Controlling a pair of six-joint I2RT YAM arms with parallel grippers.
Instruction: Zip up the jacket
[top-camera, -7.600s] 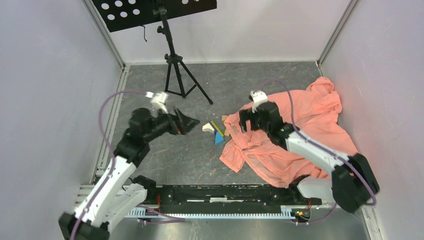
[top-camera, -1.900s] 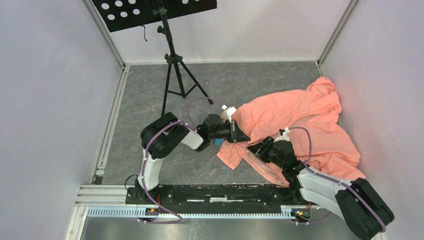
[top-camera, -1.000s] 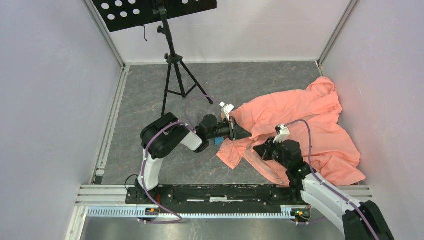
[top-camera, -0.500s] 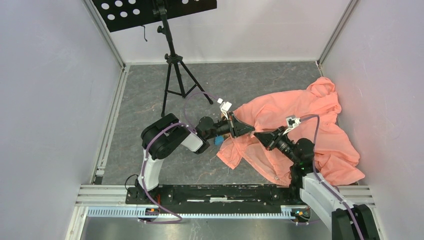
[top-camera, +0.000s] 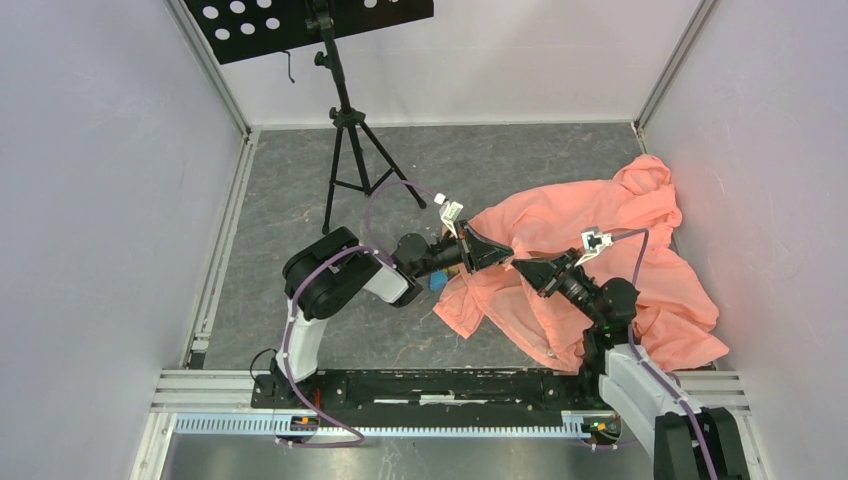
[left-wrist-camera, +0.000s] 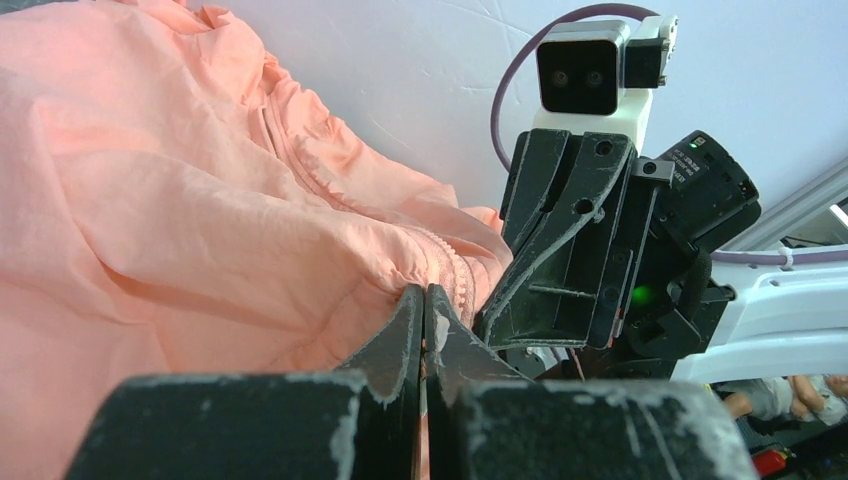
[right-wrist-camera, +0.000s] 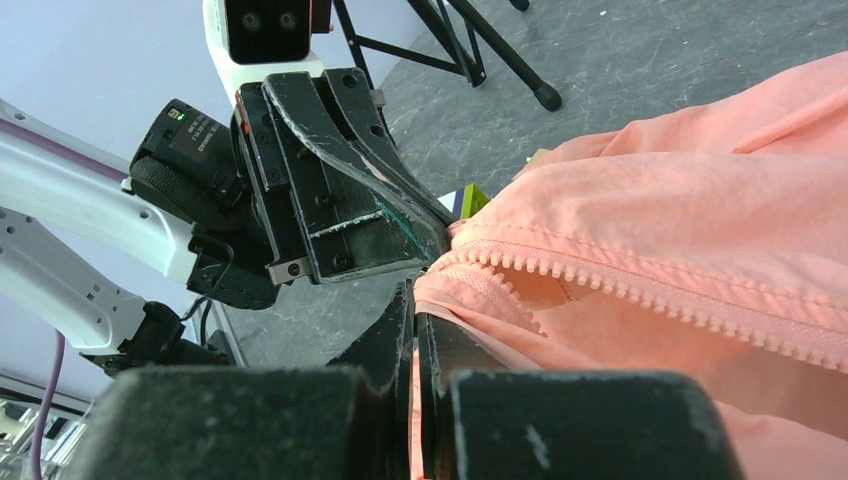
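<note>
Where the two arms meet above the grey marbled surface (top-camera: 480, 170), the left end effector (left-wrist-camera: 422, 300) is seen with its two black fingers pressed together. An edge of the large salmon-orange thin-fabric hooded jacket (top-camera: 610, 225) is pinched between their tips, just beside a row of pale zipper teeth (left-wrist-camera: 447, 268). The right end effector (right-wrist-camera: 412, 298) is likewise closed, with no gap left between its fingers, and a thin strip of the same fabric is caught in it next to the toothed zipper edge. The two end effectors are held tip to tip, almost touching, each facing the other's wrist camera.

The jacket is spread and rumpled over the right half of the surface, its hood toward the far right corner. The pinched part is lifted off the surface at the jacket's left side.

Whether a zipper slider lies at the pinched spot cannot be made out in any view. Part of the jacket's near side is hidden behind the right arm. A small blue block (top-camera: 437, 283) is partly covered by the left arm, and its shape is not clear. The black tripod music stand (top-camera: 345, 120) is cut off at the top edge of the overhead view.
</note>
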